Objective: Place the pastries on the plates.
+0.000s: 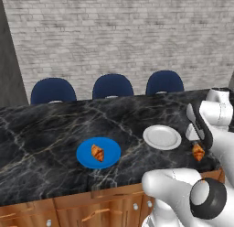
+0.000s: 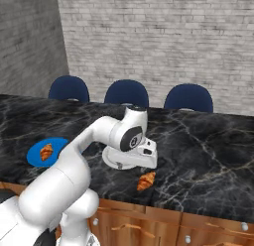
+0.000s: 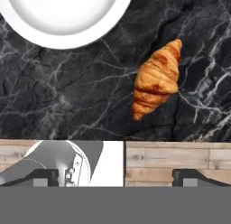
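Observation:
One croissant (image 1: 97, 153) lies in the middle of the blue plate (image 1: 83, 156) on the black marble counter. The white plate (image 1: 162, 137) with a raised rim stands bare to its right. A second croissant (image 3: 157, 79) lies on the counter between the white plate (image 3: 63, 20) and the front edge, apart from the plate; it also shows as the loose croissant (image 2: 146, 181) below my hand. My gripper (image 3: 116, 177) hovers over this spot, open, its fingertips (image 3: 45, 176) wide apart with nothing between them. My hand hides part of the white plate (image 2: 113, 162).
Three blue chairs (image 1: 112, 86) stand behind the counter before a grey brick wall. Wooden cabinet fronts (image 3: 171, 162) drop away just past the counter's front edge, close to the loose croissant. Bare marble (image 2: 208, 146) stretches to the right.

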Motion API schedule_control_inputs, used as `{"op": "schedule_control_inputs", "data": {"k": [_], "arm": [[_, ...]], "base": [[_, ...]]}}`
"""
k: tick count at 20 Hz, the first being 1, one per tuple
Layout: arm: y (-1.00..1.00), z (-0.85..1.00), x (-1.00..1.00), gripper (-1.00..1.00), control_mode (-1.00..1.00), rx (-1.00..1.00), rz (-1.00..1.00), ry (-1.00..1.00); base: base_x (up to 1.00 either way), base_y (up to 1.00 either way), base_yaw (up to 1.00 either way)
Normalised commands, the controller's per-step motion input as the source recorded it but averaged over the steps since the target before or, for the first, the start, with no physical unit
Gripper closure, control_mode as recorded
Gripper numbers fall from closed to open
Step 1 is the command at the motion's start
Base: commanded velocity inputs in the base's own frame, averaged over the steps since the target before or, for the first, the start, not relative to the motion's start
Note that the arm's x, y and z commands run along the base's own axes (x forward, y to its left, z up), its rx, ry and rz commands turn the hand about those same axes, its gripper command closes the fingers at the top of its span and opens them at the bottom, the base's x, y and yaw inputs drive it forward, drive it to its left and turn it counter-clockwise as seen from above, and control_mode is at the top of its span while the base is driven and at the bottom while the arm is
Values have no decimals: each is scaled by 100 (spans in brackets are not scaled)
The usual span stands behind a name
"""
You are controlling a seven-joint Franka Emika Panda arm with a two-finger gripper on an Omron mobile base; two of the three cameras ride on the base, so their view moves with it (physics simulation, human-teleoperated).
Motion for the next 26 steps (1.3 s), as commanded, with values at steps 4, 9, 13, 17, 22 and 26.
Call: {"op": "schedule_control_inputs", "data": {"k": [4, 9, 13, 17, 22, 26], "arm": [[-64, -42, 0, -100, -100, 0, -3, 1], [-26, -40, 5, -100, -100, 0, 0, 0], [0, -19, 24, -100, -100, 2, 0, 0], [2, -14, 36, -100, -100, 1, 0, -2], [3, -28, 31, -100, -100, 0, 1, -2], [0, -41, 25, -100, -100, 0, 1, 0]], "base": [[0, 0, 0], [0, 0, 0], [0, 0, 0], [0, 0, 0], [0, 0, 0], [0, 0, 0]]}}
